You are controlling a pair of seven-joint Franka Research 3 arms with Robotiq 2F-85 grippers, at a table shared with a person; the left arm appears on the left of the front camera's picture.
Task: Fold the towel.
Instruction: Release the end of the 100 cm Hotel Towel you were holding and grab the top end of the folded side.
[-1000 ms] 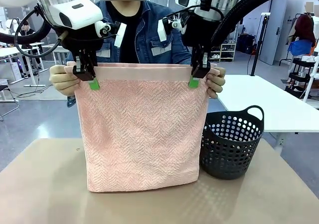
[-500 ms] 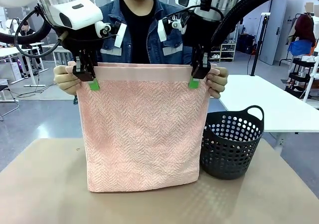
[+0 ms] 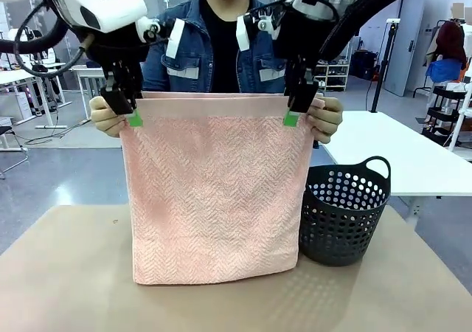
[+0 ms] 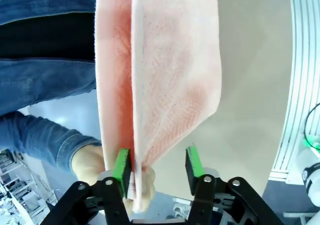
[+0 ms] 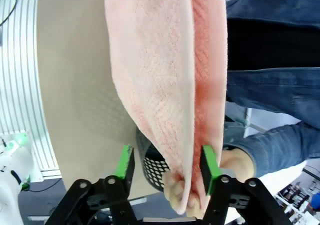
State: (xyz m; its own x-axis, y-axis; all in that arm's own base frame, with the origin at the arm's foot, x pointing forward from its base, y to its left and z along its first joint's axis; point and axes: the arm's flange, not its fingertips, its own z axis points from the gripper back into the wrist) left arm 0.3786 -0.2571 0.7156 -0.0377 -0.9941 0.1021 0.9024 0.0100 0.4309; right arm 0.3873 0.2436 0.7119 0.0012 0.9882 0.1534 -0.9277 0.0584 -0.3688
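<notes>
A dark grey perforated basket (image 3: 343, 214) stands on the tan worktop (image 3: 66, 273) at the lower right of the front view, just beside the towel's edge; only its own holed wall shows inside.

Both arms come down from the top of the frame, the left jaws at the towel's upper left corner, the right jaws at its upper right. Both are released: in each wrist view the green pads (image 4: 121, 165) (image 5: 210, 167) stand apart, straddling the towel's top edge, one pad close against the cloth, the other clear of it.

A person's hands (image 3: 107, 118) (image 3: 328, 119) pinch those same corners.

The towel (image 3: 214, 192), pale salmon herringbone terry with a smooth hem band along the top, hangs doubled at frame centre, its lower edge resting on the worktop.
</notes>
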